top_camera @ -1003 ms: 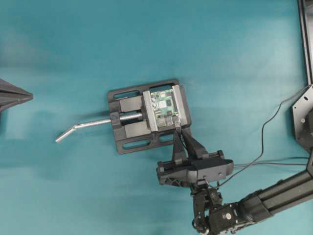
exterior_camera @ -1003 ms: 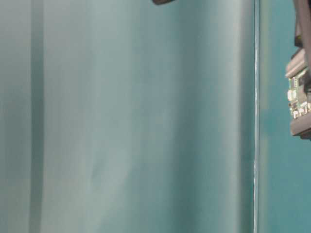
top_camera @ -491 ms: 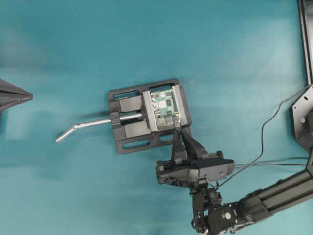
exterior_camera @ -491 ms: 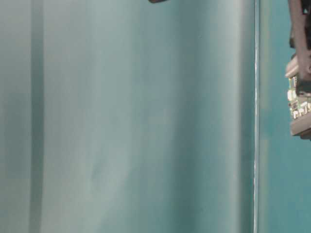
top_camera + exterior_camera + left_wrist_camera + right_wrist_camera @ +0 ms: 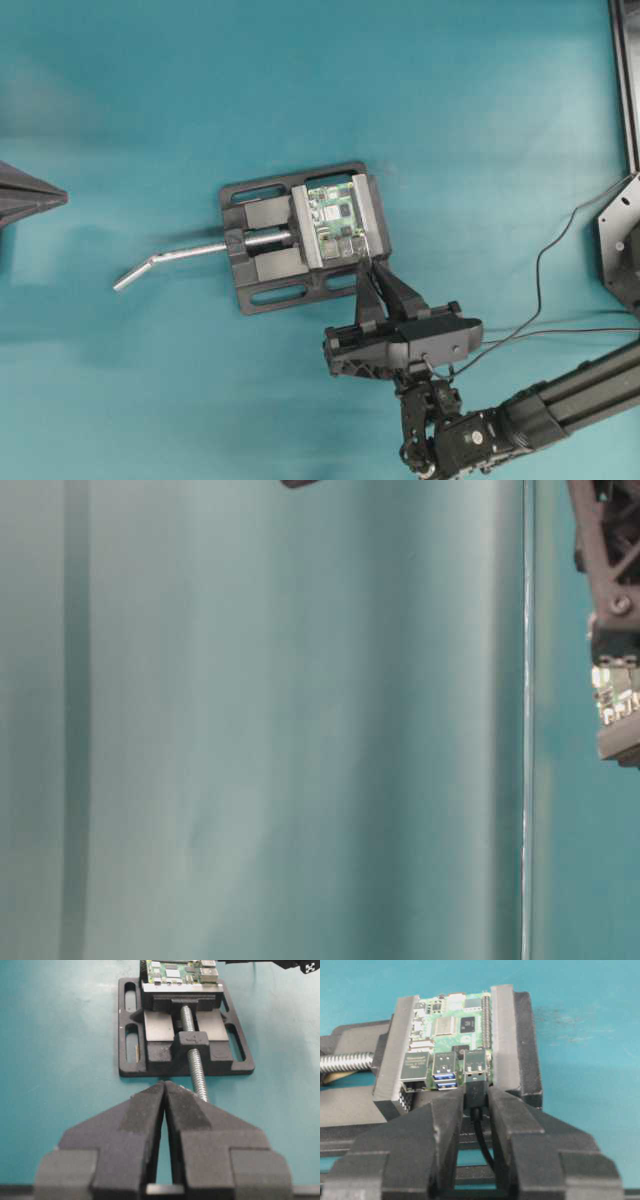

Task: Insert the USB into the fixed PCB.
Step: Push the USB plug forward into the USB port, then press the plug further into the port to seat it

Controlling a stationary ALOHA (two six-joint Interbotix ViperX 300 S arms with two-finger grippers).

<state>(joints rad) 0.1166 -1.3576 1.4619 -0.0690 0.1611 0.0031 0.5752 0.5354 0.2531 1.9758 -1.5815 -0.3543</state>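
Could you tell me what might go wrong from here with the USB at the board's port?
1. The right gripper holds the USB right at the mouth of a port on the PCB; if it is slightly off line, pushing could jam it or strain the port.
2. The fingers sit close to the vise and might bump it.
3. The cable between the fingers could snag on release.

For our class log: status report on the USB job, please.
Right gripper shut on USB, plug at fixed PCB port. Left gripper shut, idle. Nothing blocking.
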